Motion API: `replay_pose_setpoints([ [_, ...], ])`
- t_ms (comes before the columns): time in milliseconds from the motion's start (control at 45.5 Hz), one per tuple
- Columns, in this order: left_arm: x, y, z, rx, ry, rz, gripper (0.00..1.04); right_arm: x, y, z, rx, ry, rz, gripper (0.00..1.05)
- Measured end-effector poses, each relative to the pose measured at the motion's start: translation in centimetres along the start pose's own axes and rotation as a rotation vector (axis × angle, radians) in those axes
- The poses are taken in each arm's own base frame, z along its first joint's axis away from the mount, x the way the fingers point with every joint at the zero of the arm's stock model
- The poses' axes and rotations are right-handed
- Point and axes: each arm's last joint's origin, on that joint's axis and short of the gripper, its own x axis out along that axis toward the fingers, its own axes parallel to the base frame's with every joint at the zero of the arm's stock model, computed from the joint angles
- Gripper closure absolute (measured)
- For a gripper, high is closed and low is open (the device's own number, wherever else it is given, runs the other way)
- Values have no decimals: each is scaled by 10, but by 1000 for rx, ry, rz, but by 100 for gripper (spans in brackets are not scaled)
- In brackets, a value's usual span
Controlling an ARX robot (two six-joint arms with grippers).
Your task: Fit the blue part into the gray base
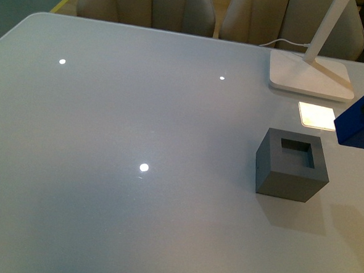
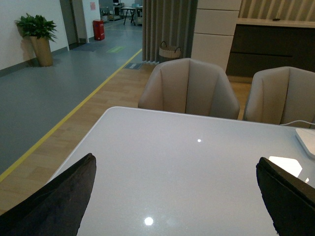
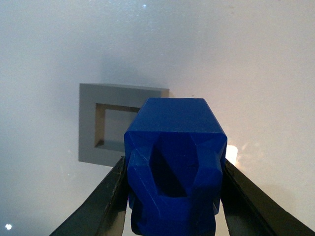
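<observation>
The room is an open office floor with a grey floor and a potted plant (image 2: 37, 29) far off. Beige chairs (image 2: 189, 88) stand along the far edge of the glossy white table (image 1: 139, 121), which mirrors ceiling lights. The flat white foot of a desk lamp (image 1: 309, 76) sits at the table's far right, with a bright patch of its light (image 1: 317, 116) just in front of it.

The gray base (image 1: 291, 171) stands on the table on the right side, nearer than the lamp, its square hole (image 1: 298, 153) facing up and empty.

The blue part (image 1: 358, 129) hangs to the right of the base and a little farther out, apparently clear of the surface and higher than the base's top. The right gripper (image 3: 174, 162) is clamped on it, one dark finger (image 3: 110, 196) pressed against each side. In the right wrist view the block's faces look roughly square with the hole, but the hole lies off to one side of it, not beneath.

The coming move is therefore likely a shift toward the robot's left and slightly nearer, then a straight descent. The right arm alone is placed for it.

The left gripper (image 2: 175, 160) is spread wide and holds nothing, over the table's left part.
</observation>
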Motion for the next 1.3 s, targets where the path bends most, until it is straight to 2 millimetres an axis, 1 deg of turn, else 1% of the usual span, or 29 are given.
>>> replay_pose_setpoints([
  [132, 0, 0, 0, 0, 0, 0, 7, 2, 26, -2, -23, 24, 3, 61],
  [264, 0, 0, 0, 0, 0, 0, 7, 1, 40, -2, -33, 26, 10, 61],
  [462, 0, 0, 0, 0, 0, 0, 7, 4, 52, -3, -26, 24, 6, 61],
  [637, 0, 0, 0, 0, 0, 0, 7, 21, 62, -10, -11, 70, -3, 61],
  [813, 0, 0, 0, 0, 0, 0, 7, 32, 67, -12, -5, 99, -15, 61],
  [1077, 0, 0, 0, 0, 0, 0, 7, 37, 66, -8, 9, 97, -23, 61],
  [1297, 0, 0, 0, 0, 0, 0, 7, 41, 64, -7, 15, 104, -26, 61],
])
